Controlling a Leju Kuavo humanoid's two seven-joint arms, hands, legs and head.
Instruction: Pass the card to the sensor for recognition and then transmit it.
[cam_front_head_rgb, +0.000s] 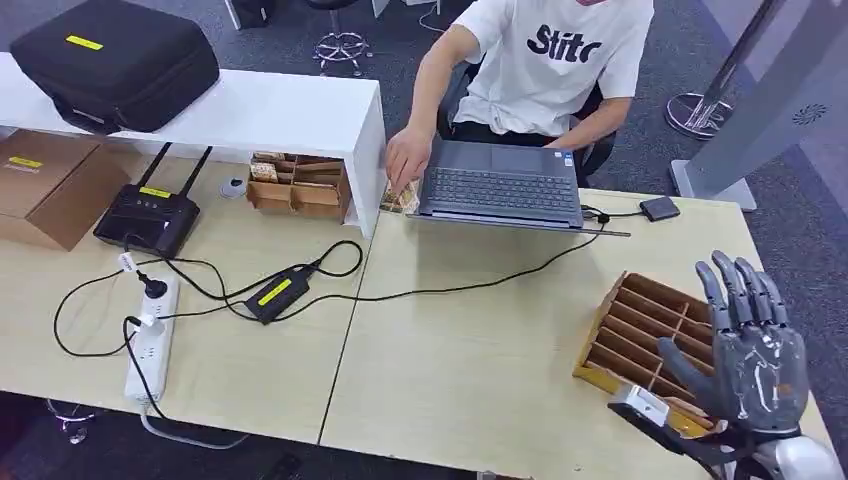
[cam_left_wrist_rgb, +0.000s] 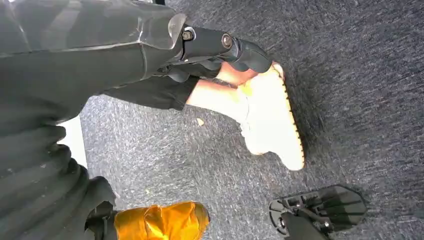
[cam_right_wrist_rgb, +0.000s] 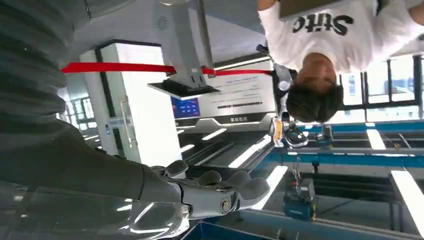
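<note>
Rack (cam_front_head_rgb: 640, 325) lies at ten o'clock, just beside the empty right hand (cam_front_head_rgb: 752, 355), fingers straight and apart; card unseen.

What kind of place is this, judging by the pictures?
Probably an office or test lab: a person works at a grey laptop on a pale wooden desk, with a black router and white power strip.

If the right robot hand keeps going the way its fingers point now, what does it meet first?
Probably nothing soon. The right robot hand is raised, open, above the wooden slotted tray, fingers aimed up and forward over the table's far edge. Depth is unclear.
</note>
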